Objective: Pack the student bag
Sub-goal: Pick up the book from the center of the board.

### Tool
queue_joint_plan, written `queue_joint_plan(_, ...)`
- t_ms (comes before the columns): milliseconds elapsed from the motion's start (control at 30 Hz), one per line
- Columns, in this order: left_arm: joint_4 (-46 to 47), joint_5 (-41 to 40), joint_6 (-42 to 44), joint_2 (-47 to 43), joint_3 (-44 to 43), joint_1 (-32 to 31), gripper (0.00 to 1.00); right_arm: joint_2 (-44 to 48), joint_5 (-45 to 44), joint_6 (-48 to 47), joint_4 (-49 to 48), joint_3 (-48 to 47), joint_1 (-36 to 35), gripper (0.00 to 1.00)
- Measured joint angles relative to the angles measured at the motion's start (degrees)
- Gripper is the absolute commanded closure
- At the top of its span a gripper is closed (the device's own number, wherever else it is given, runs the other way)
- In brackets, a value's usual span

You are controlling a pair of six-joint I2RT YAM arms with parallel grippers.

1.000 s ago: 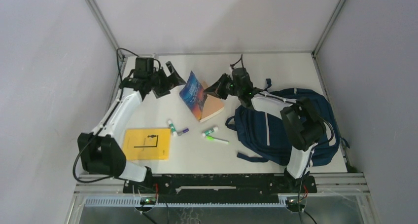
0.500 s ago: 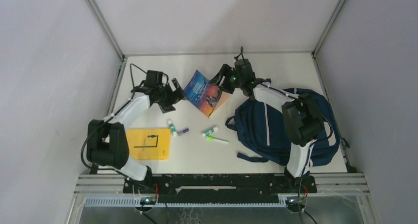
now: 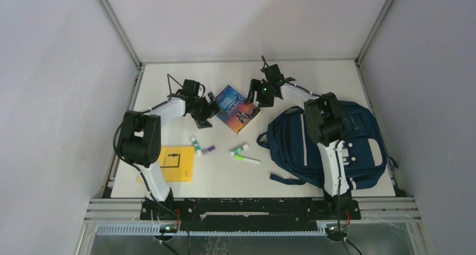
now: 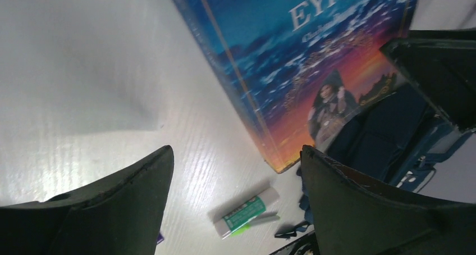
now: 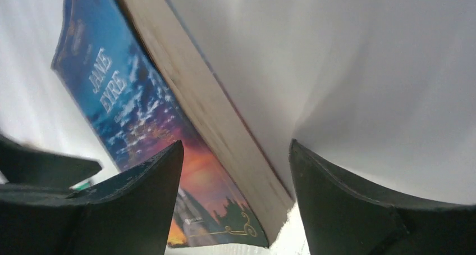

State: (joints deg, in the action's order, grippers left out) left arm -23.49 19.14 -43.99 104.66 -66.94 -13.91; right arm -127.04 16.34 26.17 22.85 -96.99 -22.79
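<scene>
The student bag [image 3: 289, 145] lies flat on the bench [image 3: 314, 78] at its 3 to 4 o'clock side, seen from above. Its navy front faces up, with white patches toward the 3 o'clock edge. 1 dark strap [image 3: 280, 179] trails onto the bench at the bag's 8 o'clock corner. The right arm [image 3: 328, 137] reaches over the bag toward 11 o'clock.

At 10 o'clock from the bag, close to its top edge, a paperback book [image 3: 237, 108] lies with its blue and orange cover up. The title "Jane Eyre" reads in the wrist views.

The right gripper [image 3: 257, 95] sits at the book's 1 o'clock corner. Its 2 fingers are spread wide, and the right wrist view shows the book's page edge running into the gap. Whether either finger touches the book I cannot tell.

The left gripper [image 3: 209, 112] sits at the book's 9 o'clock side, low over the bench. Its 2 fingers are also apart and grip nothing, with bare bench between them and the book's spine just ahead.

At 6 o'clock from the book, 4 small sticks [image 3: 239, 149] with green or purple ends lie loose in a scattered row. A yellow notebook [image 3: 174, 164] lies flat at the bench's 8 o'clock area, partly under the left arm [image 3: 147, 148].
</scene>
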Motion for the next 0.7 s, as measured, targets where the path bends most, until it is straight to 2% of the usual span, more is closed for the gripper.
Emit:
queue_joint_plan(333, 1.3, 2.3, -0.6, 7.2, -9.0, -0.1, 0.15, -3.0, 15.5, -0.6, 0.5, -1.0, 1.8, 0.24)
queue_joint_plan(500, 0.5, 2.2, 0.0, 11.0, -11.5, 0.2, 0.14, -1.7, 20.2, 2.6, -4.0, 4.3, 0.8, 0.28)
queue_joint_plan(700, -0.2, 1.3, 1.9, 12.1, -13.8, 1.0, 0.15, 2.6, 21.5, 9.8, -10.1, 13.9, -1.3, 0.34)
